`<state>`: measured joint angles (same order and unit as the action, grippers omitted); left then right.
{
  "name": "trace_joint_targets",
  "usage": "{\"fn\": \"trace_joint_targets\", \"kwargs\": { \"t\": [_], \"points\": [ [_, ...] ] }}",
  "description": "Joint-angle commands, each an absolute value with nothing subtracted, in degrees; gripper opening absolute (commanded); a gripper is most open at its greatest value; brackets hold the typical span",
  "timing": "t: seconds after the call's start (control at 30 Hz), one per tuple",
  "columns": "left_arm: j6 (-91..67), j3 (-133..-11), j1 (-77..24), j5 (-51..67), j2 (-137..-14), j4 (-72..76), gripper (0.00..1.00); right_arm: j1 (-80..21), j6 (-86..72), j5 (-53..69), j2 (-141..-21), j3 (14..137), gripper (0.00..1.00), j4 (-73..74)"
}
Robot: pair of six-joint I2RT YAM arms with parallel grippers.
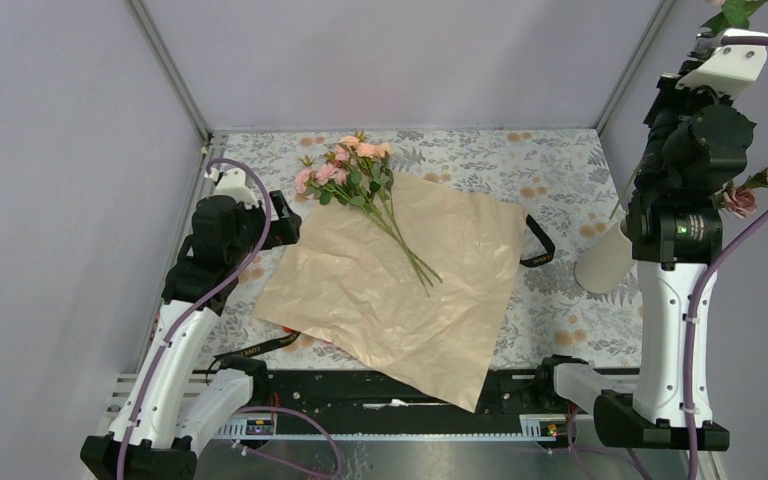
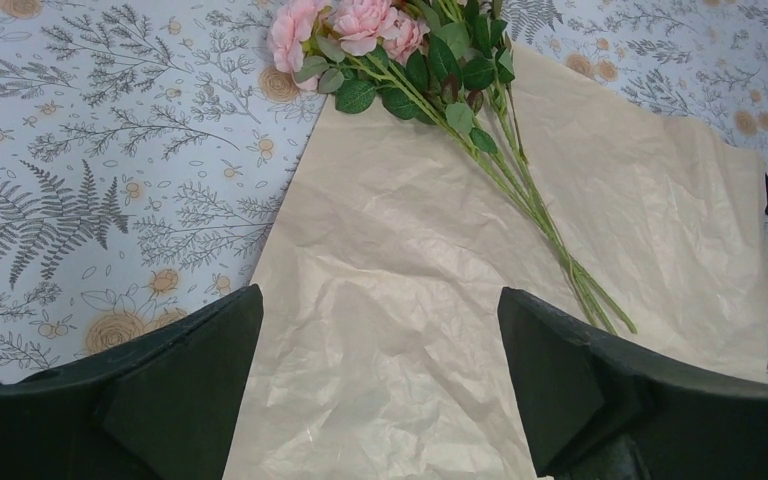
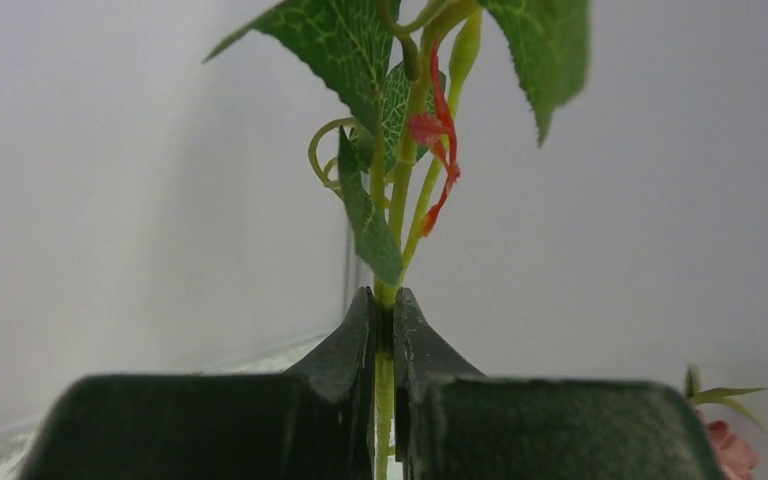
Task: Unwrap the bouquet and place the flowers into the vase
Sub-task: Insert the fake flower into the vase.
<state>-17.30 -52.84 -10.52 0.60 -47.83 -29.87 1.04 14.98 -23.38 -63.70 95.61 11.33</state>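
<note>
The bouquet's tan paper (image 1: 400, 290) (image 2: 390, 380) lies spread flat on the table. A bunch of pink and peach flowers (image 1: 355, 170) (image 2: 400, 60) rests across its far left corner, stems pointing to the middle. My left gripper (image 1: 285, 222) (image 2: 380, 330) hovers open over the paper's left edge, nothing between its fingers. My right gripper (image 1: 712, 38) (image 3: 384, 310) is raised high at the right, shut on a green flower stem (image 3: 384, 390) with leaves above it. Two pink roses (image 1: 763, 187) hang beside that arm. The cream vase (image 1: 603, 262) stands partly hidden behind the right arm.
A black ribbon (image 1: 538, 242) lies off the paper's right edge, and another strip (image 1: 260, 347) off its near left corner. The floral tablecloth (image 1: 560, 170) shows around the paper. Grey walls close in the back and both sides.
</note>
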Motion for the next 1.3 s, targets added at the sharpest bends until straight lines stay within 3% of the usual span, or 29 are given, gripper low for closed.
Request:
{"fn": "trace_joint_targets", "kwargs": {
  "t": [0.0,0.53,1.27],
  "points": [
    [-16.0,-52.9,-10.4,-1.1,-46.7,-27.3,0.96,3.1,20.3,-28.4,-64.6,96.6,0.0,-0.4],
    [-15.6,-53.0,-11.3,-1.1,-46.9,-27.7,0.96,9.8,18.4,-32.0,-60.7,82.9,0.0,-7.3],
    [-15.7,-52.7,-11.8,-0.5,-47.5,-27.3,0.96,11.1,14.2,-38.6,-52.3,55.6,0.0,-19.0]
  ]
}}
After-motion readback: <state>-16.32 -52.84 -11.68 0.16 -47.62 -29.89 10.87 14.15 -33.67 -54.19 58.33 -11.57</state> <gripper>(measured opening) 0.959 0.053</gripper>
